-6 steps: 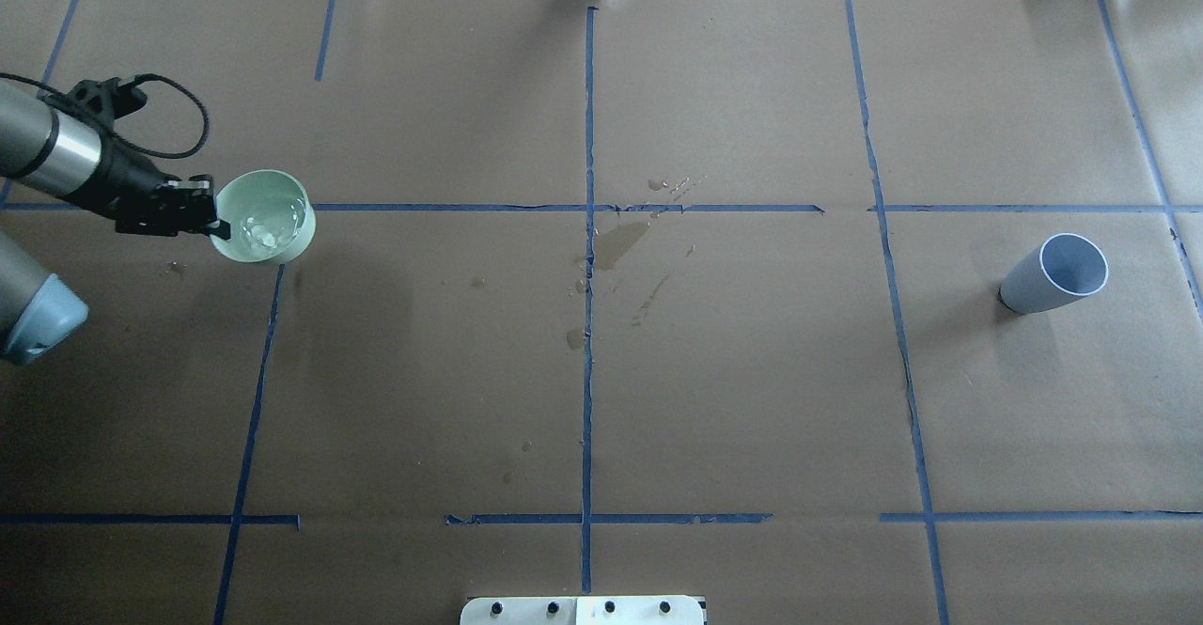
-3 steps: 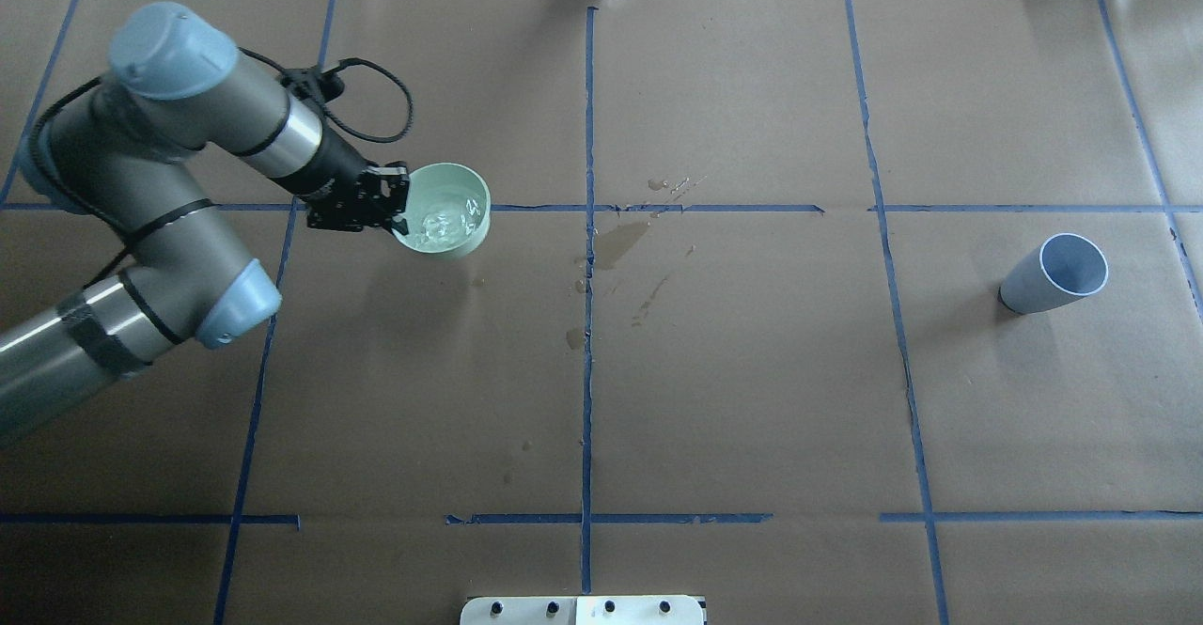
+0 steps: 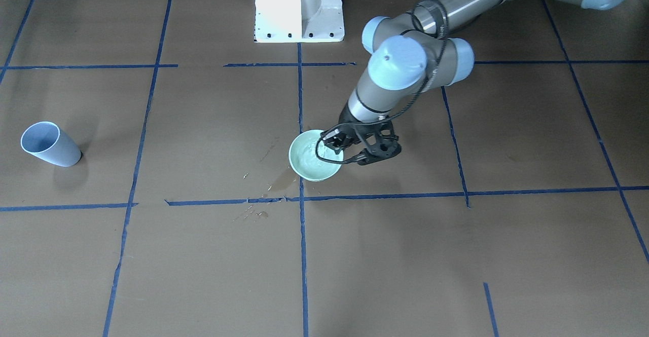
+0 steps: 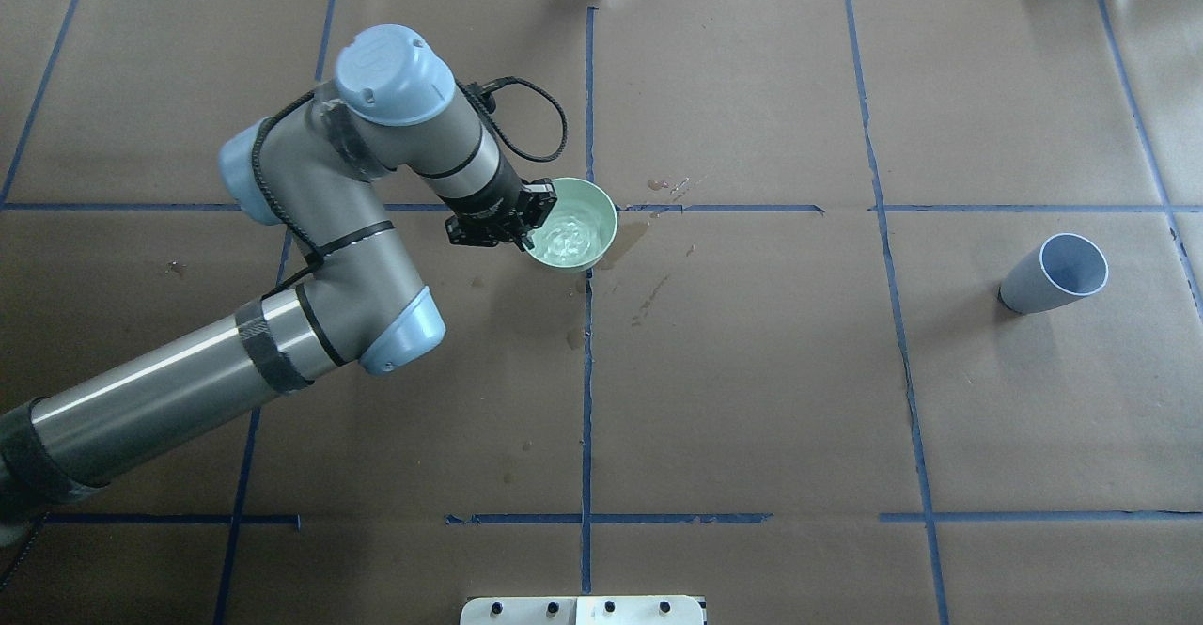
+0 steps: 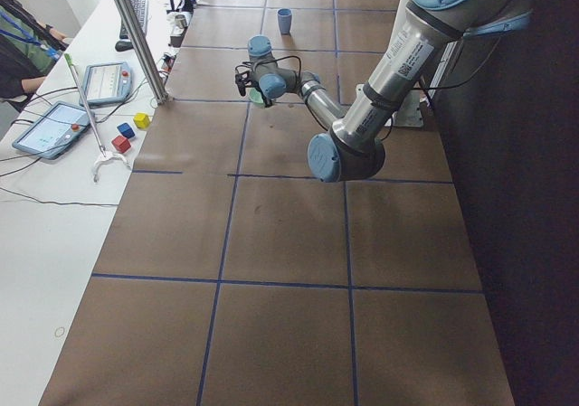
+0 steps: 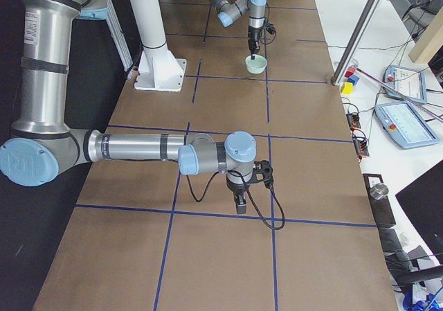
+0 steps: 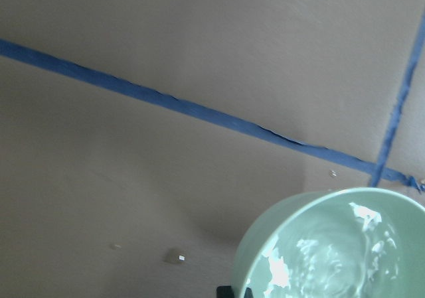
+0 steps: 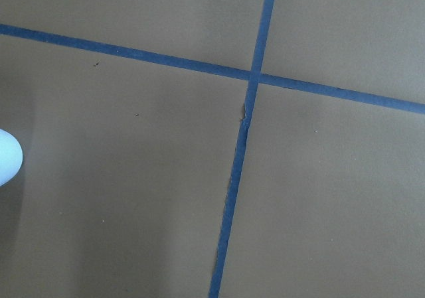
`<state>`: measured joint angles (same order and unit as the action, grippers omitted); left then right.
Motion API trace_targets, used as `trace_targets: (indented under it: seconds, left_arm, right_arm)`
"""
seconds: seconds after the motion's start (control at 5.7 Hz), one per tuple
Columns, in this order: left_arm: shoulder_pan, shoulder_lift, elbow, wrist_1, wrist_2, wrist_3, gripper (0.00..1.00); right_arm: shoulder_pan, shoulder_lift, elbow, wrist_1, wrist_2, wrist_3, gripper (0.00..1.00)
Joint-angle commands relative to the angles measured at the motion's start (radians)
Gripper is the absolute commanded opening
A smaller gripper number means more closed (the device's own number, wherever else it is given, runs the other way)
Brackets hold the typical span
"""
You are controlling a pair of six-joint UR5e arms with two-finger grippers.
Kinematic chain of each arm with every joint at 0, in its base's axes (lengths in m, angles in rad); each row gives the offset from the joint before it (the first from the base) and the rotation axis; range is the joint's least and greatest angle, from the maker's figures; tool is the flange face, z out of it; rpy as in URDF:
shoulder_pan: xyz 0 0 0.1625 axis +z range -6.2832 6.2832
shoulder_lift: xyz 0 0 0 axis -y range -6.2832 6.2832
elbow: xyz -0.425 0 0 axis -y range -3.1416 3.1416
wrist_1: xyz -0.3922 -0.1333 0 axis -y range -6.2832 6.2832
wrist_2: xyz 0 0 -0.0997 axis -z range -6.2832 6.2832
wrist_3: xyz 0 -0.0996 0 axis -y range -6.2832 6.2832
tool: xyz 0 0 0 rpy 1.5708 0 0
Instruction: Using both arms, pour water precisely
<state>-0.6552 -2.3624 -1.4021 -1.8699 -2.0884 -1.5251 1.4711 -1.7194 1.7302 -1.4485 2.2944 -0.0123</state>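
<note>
Left arm: the left arm (image 4: 310, 258) enters from the robot's left and reaches to the middle of the table (image 4: 752, 371).
Left gripper: the left gripper (image 4: 528, 221) is clamped on the rim of a mint-green bowl (image 4: 592, 200), on the side nearest the arm. One finger is inside the rim and one outside. In the front-facing view the gripper (image 3: 337, 142) points down onto the rim.
Bowl: the opening faces up. The bowl (image 3: 314, 175) is held above the crossing of two blue tape lines (image 4: 587, 399) near the table centre. Its base is off the paper.
Water: the water (image 4: 567, 233) lies in the bowl, with a rippled, glinting surface (image 7: 332, 258). A spilt patch (image 4: 622, 242) darkens the brown paper just beside the bowl, on the side away from the gripper. Smaller drops (image 4: 575, 336) lie near the centre tape line.
Right arm: the right arm (image 6: 138, 147) appears only in the exterior right view, stretched out low over the table.
Right gripper: the right gripper (image 6: 239, 203) points down close to a tape line. Its jaw state cannot be told.
Cup: a blue-grey cup (image 4: 1053, 274) stands upright on the robot's right, well apart from the bowl.
Pedestal: the white pedestal (image 3: 299, 5) stands at the robot's edge of the table.
</note>
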Motion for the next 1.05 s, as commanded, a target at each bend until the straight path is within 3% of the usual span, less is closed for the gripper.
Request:
trace_targets:
  seconds: [0.0,0.88]
  left_arm:
    - [0.037,-0.04,0.051,-0.003,0.042,-0.017,0.0]
    - [0.06,0.0,0.051,-0.048,0.042,-0.015,0.04]
  right_arm:
    - [0.0,0.0,-0.001,-0.001,-0.001,0.0,1.0]
    - [0.0,0.0,0.003,0.0,-0.001,-0.002,1.0]
